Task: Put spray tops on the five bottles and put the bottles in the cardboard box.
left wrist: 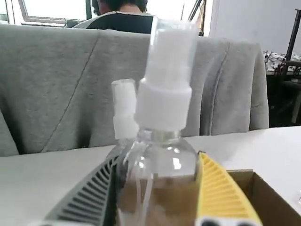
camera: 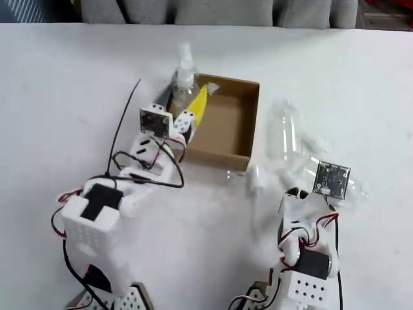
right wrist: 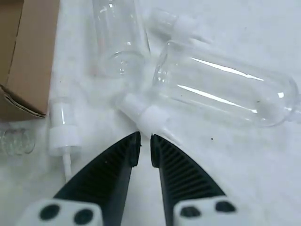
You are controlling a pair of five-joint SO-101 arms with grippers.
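Note:
My left gripper (left wrist: pixel 157 188) is shut on a clear bottle (left wrist: pixel 157 179) with a white spray top (left wrist: pixel 164 89), held upright between a grey and a yellow finger (left wrist: pixel 221 193). In the high view this bottle (camera: pixel 183 87) is at the far left corner of the cardboard box (camera: pixel 222 123). A second spray top (left wrist: pixel 124 110) shows just behind it. My right gripper (right wrist: pixel 145 141) is shut with nothing in it, its tips just short of a loose white spray top (right wrist: pixel 148 115).
Right of the box lie more clear bottles (camera: pixel 284 135). Another bottle (right wrist: pixel 120 37) lies beside the box wall (right wrist: pixel 28 56). A loose spray top (right wrist: pixel 63 134) with its tube lies near the box corner, and another spray top (right wrist: pixel 174 21) lies farther off.

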